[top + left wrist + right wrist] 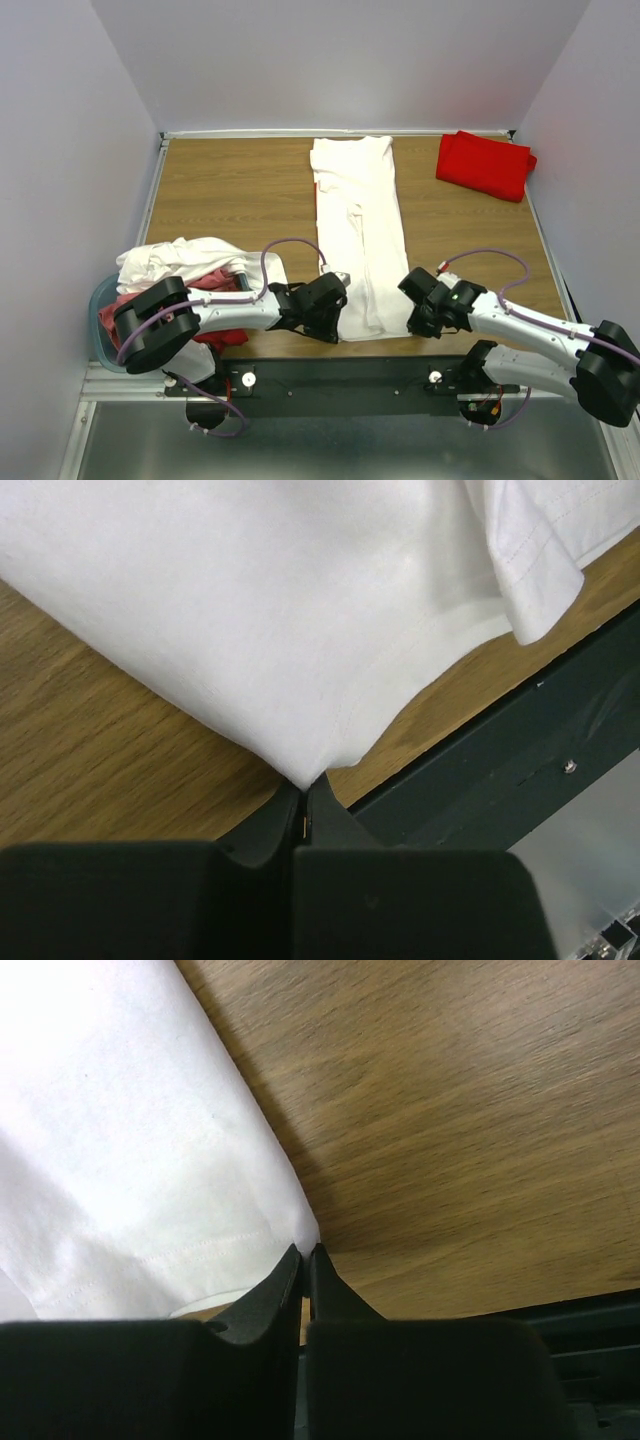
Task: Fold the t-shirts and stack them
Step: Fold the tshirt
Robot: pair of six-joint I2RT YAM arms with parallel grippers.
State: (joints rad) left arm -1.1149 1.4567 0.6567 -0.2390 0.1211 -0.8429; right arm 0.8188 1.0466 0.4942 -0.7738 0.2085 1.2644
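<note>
Cloth first, from above: a white t-shirt (355, 230) lies in a long strip running away from both claws, its near hem between them. The left claw (338, 312) sits at that hem's left corner, the right claw (413, 318) at its right. A folded red t-shirt (484, 164) lies far beyond the right claw.

Left wrist view: jaws together, pinching only the corner's very tip.

Right wrist view: likewise clamped on a bare point of hem.

Such thin bites may well slip once lifted. Unequal lifting would probably skew the fold.
</note>
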